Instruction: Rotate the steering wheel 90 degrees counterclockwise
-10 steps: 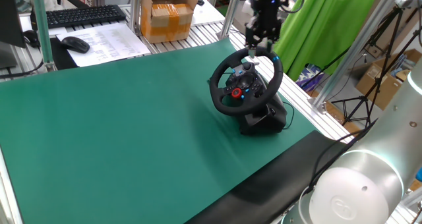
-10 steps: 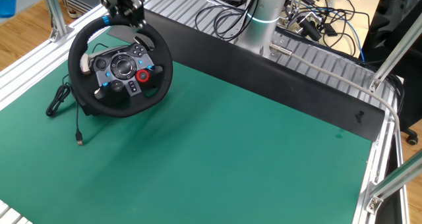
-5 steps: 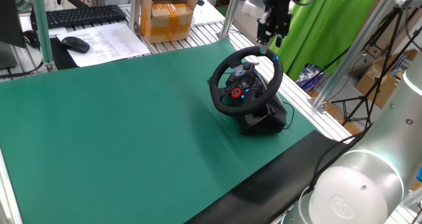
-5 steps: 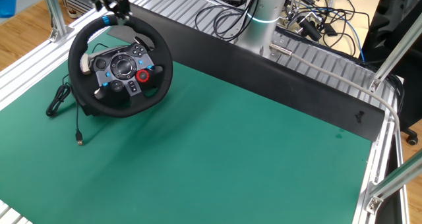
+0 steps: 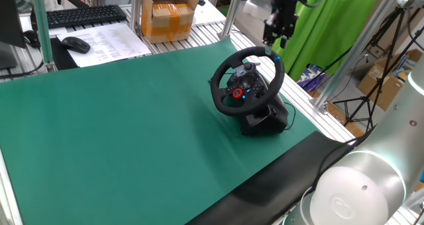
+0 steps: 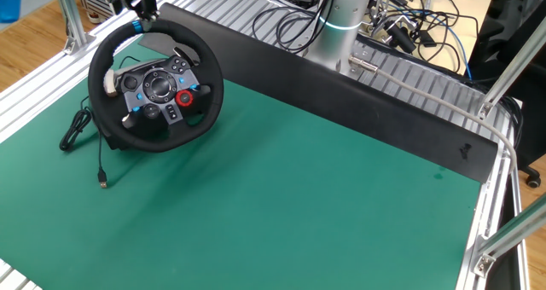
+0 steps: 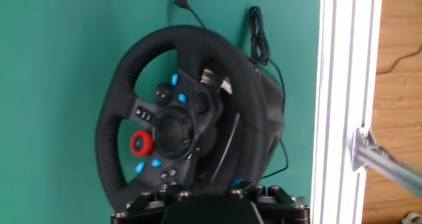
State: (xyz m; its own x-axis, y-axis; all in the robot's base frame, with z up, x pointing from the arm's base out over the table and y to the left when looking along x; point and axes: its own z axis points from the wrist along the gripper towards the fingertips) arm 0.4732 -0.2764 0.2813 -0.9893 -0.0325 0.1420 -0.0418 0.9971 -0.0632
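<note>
While the steering wheel (image 5: 248, 83) stands tilted on its black base (image 5: 267, 121) near the far right edge of the green table (image 5: 132, 132), its blue stripe (image 5: 276, 59) sits at the top of the rim and the red knob (image 5: 237, 92) shows low on the hub, among the small coloured buttons. A thin black cable (image 6: 85, 136) trails from the base across the mat. And there is the tool (image 5: 275, 41), hanging just above and beyond the top of the rim, pointing down, one fingertip at the rim, holding nothing. The two fingers look parted in the fixed views, though they are small there, and the hand view shows only the tool's dark underside at the bottom edge. Farther out, a cardboard box (image 5: 169, 14), a keyboard (image 5: 86, 14) and a mouse (image 5: 75, 44) lie past the mat, with a green cloth (image 5: 331, 20) behind the arm.
</note>
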